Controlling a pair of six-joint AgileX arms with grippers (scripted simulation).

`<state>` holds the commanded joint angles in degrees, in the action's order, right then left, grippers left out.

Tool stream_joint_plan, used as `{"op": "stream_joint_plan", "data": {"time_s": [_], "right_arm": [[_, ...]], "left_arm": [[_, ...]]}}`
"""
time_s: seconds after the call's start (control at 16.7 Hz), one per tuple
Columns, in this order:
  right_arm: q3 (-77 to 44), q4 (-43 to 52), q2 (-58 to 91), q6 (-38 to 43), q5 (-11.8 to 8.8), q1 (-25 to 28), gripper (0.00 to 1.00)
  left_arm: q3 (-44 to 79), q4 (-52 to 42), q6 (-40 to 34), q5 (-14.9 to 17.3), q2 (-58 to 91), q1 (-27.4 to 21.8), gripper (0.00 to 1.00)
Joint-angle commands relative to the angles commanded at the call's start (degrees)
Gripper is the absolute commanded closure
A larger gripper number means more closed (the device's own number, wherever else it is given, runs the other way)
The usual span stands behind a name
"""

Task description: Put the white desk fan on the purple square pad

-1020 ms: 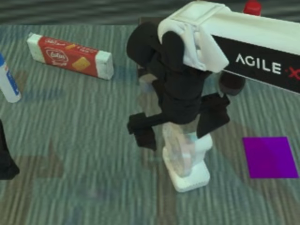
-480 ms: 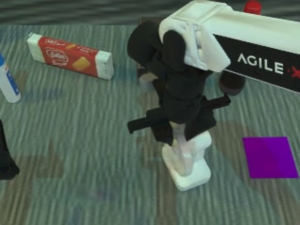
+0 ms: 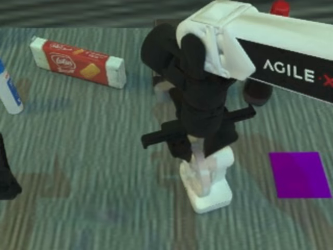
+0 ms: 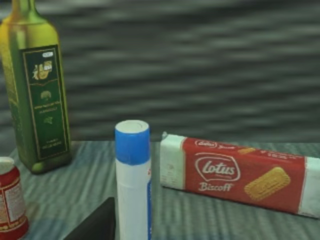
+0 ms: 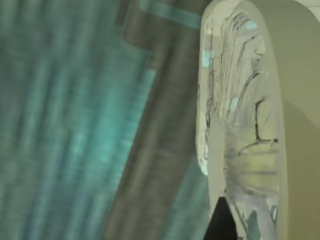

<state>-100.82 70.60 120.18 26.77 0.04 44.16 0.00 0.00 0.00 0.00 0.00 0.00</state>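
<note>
White desk fan point(image 3: 208, 179): all-white, upright on square base, round grille head partly hidden, standing left of purple square pad, well apart
Purple square pad point(image 3: 299, 174): thin, flat, vivid purple, lying bare near table's right side

Fan point(image 3: 208, 179) stands mid-table, pad point(image 3: 299, 174) well apart on its right.

Top view: looks down from above the table point(image 3: 78, 156), taking in the biscuit pack point(image 3: 78, 61) at upper left and the purple square pad point(image 3: 299, 174) at right.
Left wrist view: low, near table level, facing the biscuit pack point(image 4: 240, 175) and glue stick point(image 4: 133, 180) close up.
Right wrist view: pressed close against the white desk fan point(image 5: 240, 125).
Shared: top and left wrist views both show the biscuit pack and glue stick point(image 3: 9, 89).
</note>
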Motion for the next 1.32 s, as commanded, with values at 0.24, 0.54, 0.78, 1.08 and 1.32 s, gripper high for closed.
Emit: {"op": "stream_joint_plan", "data": {"time_s": [0.24,0.54,0.78,1.08,1.32], "right_arm": [[-0.9,1.0,-0.4,0.0,0.1,-0.1,1.00],[-9.3,9.3,-0.3,0.0,0.1,0.2,1.00],[-11.4,11.4,-0.4,-0.1,0.1,0.3,1.00],[-10.6,11.6,-0.8,-1.8,-0.2,-0.6,1.00],[-7.5,12.9,-3.1,-12.7,-1.3,-3.9,1.00]], "left_arm": [[0.0,0.0,0.0,0.0,0.0,0.0,0.00],[0.0,0.0,0.0,0.0,0.0,0.0,0.00],[0.0,0.0,0.0,0.0,0.0,0.0,0.00],[0.0,0.0,0.0,0.0,0.0,0.0,0.00],[0.0,0.0,0.0,0.0,0.0,0.0,0.00]]}}
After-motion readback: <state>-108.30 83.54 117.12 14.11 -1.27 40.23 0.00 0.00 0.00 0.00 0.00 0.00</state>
